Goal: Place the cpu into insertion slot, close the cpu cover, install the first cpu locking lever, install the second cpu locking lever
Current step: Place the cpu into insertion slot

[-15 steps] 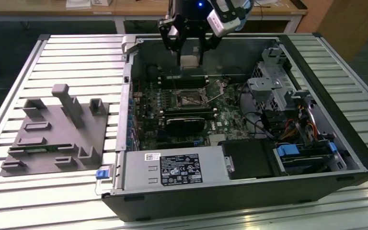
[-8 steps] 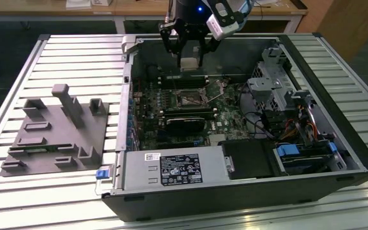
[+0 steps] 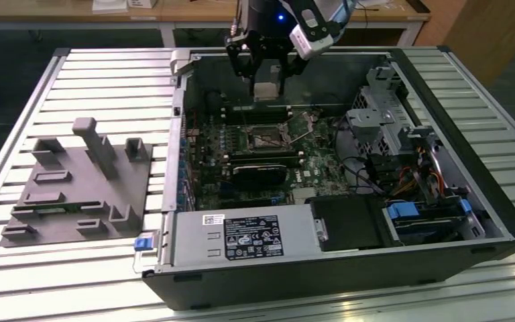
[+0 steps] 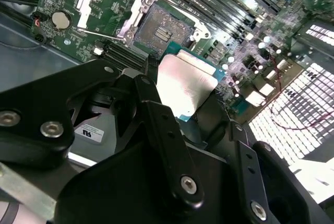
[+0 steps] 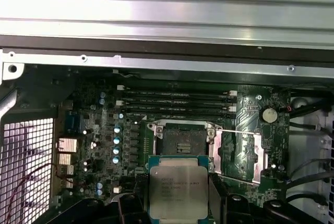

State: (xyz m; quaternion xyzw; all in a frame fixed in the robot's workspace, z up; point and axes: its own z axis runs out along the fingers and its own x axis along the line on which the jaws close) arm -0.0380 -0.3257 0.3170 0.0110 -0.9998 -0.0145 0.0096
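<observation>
Starting at the exterior view's left, we log one grey fixture block (image 3: 78,181) with upright posts, resting on the slatted tabletop (image 3: 25,100), well apart from the work.

Next, one open computer case (image 3: 329,268), lying on its side with the green board exposed.

Over the case's far half, we log the gripper (image 3: 265,86), closed on the cpu (image 5: 177,192) by two opposite edges, metal top showing in both wrist views. The chip hangs clear of the board, near the insertion slot (image 5: 182,143) but off to one side of it, not over it.

The slot itself is bare, with its dark centre exposed. Beside it the cpu cover (image 5: 257,156) stands swung open. The long memory slots (image 5: 175,101) lie just beyond.

At the exterior view's right, we log one drive cage (image 3: 378,127) with its cabling.

We judge the step in hand to be the first, placing the chip; cover and both levers are not yet done. Seating calls for the chip centred and square over the socket, level, and lowered without force.
</observation>
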